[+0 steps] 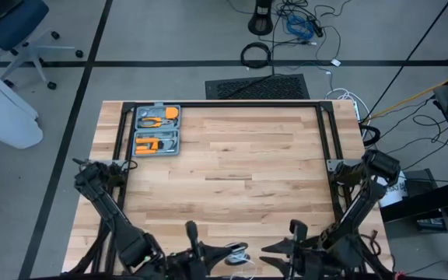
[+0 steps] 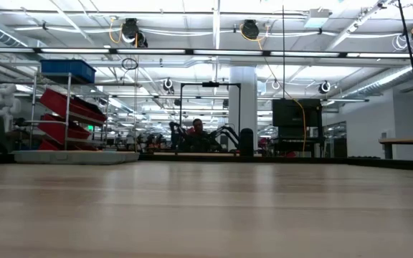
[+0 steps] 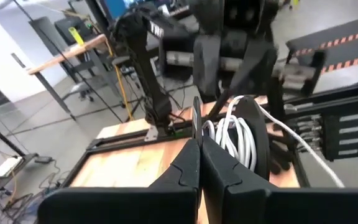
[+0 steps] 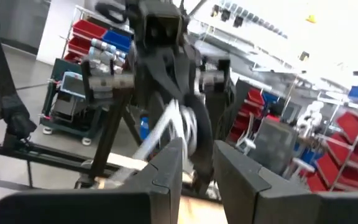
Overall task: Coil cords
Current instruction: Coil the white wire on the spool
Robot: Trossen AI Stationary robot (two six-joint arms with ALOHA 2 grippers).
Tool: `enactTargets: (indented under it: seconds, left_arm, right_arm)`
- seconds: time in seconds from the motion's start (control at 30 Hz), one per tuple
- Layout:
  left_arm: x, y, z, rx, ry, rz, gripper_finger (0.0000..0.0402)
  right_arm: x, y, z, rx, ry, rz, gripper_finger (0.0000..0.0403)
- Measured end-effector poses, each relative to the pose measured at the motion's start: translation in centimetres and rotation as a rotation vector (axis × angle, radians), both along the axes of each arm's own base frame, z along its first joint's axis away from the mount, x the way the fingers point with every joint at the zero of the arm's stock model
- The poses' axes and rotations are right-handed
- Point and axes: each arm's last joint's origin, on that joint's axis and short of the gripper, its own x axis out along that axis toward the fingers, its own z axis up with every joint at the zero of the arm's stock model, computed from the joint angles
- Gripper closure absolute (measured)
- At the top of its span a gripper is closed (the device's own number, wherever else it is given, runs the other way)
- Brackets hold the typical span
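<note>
Table point(image 1: 232, 155): we saw both arms at its near edge | left gripper point(image 3: 199, 146): fingers pressed together, pinching the reel point(image 3: 196, 121) of the white cord point(image 3: 238, 134) | right gripper point(image 4: 197, 149): fingers parted, facing that cord point(image 4: 179, 121), contact unclear.

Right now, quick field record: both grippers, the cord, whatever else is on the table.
left gripper: shut on the edge of the round black-and-silver reel, at the table's near edge
right gripper: fingers parted, facing the left gripper across the near edge; contact with the cord cannot be told
thin white cord: several loops bunched at the reel, one strand trailing away
grey tool case: open, orange-handled tools inside, far left part of the table
light wooden table: middle bare in the high view
</note>
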Motion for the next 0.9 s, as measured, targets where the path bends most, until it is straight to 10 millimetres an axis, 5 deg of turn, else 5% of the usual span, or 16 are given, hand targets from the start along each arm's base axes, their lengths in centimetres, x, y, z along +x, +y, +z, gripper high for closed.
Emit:
enactTargets:
  seconds: [0.27, 0.9]
  left_arm:
    - [0.9, 0.8, -0.4, -0.026, 0.037, -0.042, 0.0401]
    - [1.0, 0.8, -0.4, -0.041, 0.051, -0.095, 0.0401]
  right_arm:
    - [1.4, 0.1, 1.6, -0.087, 0.025, 0.001, 0.0323]
    - [2.8, -0.1, 1.7, -0.096, 0.092, -0.016, 0.0323]
